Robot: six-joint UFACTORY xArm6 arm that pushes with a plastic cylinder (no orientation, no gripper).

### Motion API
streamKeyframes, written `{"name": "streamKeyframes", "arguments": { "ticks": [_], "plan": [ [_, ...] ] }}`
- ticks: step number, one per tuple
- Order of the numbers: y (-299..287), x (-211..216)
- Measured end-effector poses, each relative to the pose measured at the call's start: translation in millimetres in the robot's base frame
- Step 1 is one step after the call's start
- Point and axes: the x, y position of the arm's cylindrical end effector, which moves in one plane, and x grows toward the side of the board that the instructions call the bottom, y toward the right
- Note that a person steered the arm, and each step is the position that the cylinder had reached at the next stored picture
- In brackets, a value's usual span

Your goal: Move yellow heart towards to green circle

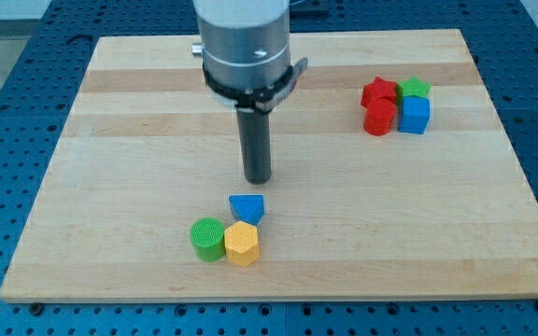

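my tip point(258, 179) hovers just far of the blue triangle point(247, 207), apart from it; bare rod, no hand | yellow heart point(242, 244) near edge, touching green circle point(208, 239) on its left | far right cluster: red star point(377, 91), red cylinder point(378, 119), green block point(415, 89), blue cube point(414, 116) | wooden board point(110, 140)

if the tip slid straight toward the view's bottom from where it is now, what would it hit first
Probably the blue triangular block, which lies just below my tip and slightly to the view's left. The yellow block sits beyond it, touching the green circle. Depth is hard to judge.
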Motion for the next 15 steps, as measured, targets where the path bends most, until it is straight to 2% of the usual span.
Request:
{"name": "streamKeyframes", "arguments": {
  "ticks": [2, 3, 4, 5, 6, 8, 9, 10, 11, 14, 15],
  "plan": [
    [32, -105],
    [41, -189],
    [23, -253],
    [-33, -253],
    [-55, -214],
    [-57, -112],
    [-56, -99],
    [-56, -133],
    [-40, -135],
    [-63, -27],
    [-63, -59]
  ]
}}
